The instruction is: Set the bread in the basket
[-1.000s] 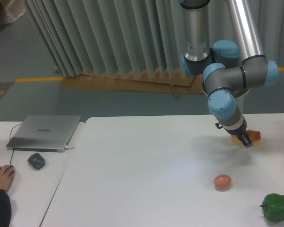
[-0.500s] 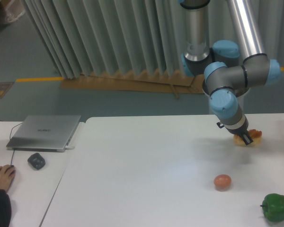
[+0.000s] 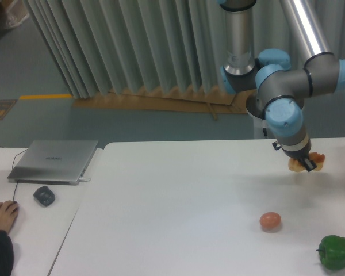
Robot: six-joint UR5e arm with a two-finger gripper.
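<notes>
Since the earlier frames the arm has swung toward the right edge of the view and lifted, so the fingers, clamped on the bread, now carry the orange loaf clear of the white worktop where before it sat down at the surface. No basket shows in this view. Below the fingers and a little to their left lies a pinkish ball, a green pepper sits lower and to their right near the frame corner, and far off to their left are a closed laptop, a dark mouse and a person's hand.
</notes>
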